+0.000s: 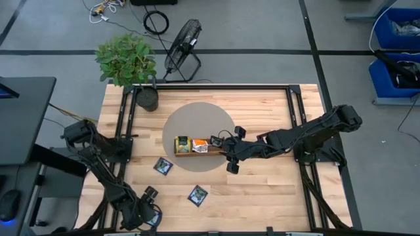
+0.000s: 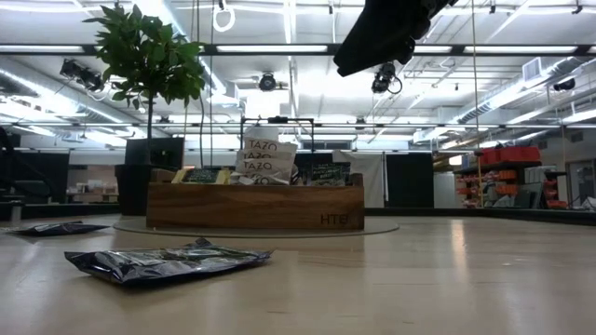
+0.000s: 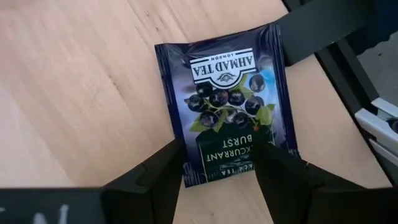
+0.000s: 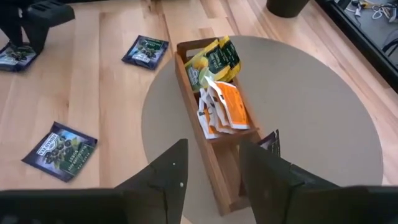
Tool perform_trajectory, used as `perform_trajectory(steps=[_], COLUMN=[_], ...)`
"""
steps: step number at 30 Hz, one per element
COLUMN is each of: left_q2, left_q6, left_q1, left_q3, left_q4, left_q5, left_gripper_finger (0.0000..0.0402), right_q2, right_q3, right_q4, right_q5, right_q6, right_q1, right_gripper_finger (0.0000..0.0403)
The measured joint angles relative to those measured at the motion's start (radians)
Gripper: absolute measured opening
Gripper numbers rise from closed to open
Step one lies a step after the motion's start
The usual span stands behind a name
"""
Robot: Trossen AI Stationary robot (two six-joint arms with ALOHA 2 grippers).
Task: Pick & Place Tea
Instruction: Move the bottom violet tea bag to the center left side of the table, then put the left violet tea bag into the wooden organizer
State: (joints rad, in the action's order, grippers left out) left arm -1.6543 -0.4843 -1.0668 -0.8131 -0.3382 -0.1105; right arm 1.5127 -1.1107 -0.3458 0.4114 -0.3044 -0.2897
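Observation:
A dark navy tea sachet [image 3: 227, 106] lies flat on the wooden table near its front left corner. My left gripper [image 3: 221, 171] [image 1: 149, 213] is open above it, pointing steeply down, with a finger over each side of the sachet's near edge. Two more navy sachets [image 1: 163, 166] [image 1: 197, 195] lie flat on the table. The long wooden tray [image 1: 197, 145] on the round grey mat [image 1: 197, 118] holds yellow-green and orange-and-white sachets [image 4: 217, 93]. My right gripper [image 4: 211, 171] [image 1: 233, 157] hangs open above the tray's right end. The corner of a dark sachet [image 4: 269, 142] shows just past one of its fingers. My left gripper comes at the navy sachet from above with open fingers [image 3: 280, 168] over the two corners of its near edge [image 3: 214, 177]. Whether the fingers touch it cannot be told. The sachet lies flat on the table.
A potted plant [image 1: 146, 97] stands at the table's far left corner. Black frame rails [image 1: 125, 124] [image 1: 298, 124] run along both sides of the table. Bare wood lies between the loose sachets and the front edge.

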Motion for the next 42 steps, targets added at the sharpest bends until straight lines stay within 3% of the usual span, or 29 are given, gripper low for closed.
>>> perform_trajectory(steps=[8, 20, 25, 31, 34, 38, 42], left_q2=[-0.002, -0.002, -0.004, -0.013, -0.009, -0.010, -0.008], left_q6=[-0.044, -0.109, -0.123, -0.162, -0.159, -0.128, -0.136], left_q1=[0.030, 0.049, 0.048, 0.049, 0.049, 0.049, 0.053], left_q3=[0.000, 0.002, -0.004, -0.117, -0.174, -0.185, -0.157], left_q4=[-0.103, -0.129, -0.141, -0.417, -0.474, -0.455, -0.446], left_q5=[-0.073, -0.051, -0.057, -0.156, -0.195, -0.199, -0.204], left_gripper_finger=[0.0166, 0.0009, 0.0003, 0.0008, 0.0014, 0.0046, 0.0109], right_q2=[0.000, 0.000, 0.000, -0.001, -0.001, -0.001, -0.001], right_q3=[0.000, 0.000, 0.000, 0.000, 0.000, 0.000, 0.000], right_q4=[0.001, 0.000, 0.000, -0.014, -0.016, -0.016, -0.016], right_q5=[0.000, 0.000, 0.000, -0.001, -0.001, -0.005, -0.009], right_q6=[0.005, 0.002, 0.006, 0.006, 0.006, 0.006, 0.006], right_q1=[0.000, 0.000, 0.000, 0.000, 0.000, 0.000, 0.000], right_gripper_finger=[0.0151, 0.0151, 0.0151, 0.0151, 0.0151, 0.0151, 0.0151])
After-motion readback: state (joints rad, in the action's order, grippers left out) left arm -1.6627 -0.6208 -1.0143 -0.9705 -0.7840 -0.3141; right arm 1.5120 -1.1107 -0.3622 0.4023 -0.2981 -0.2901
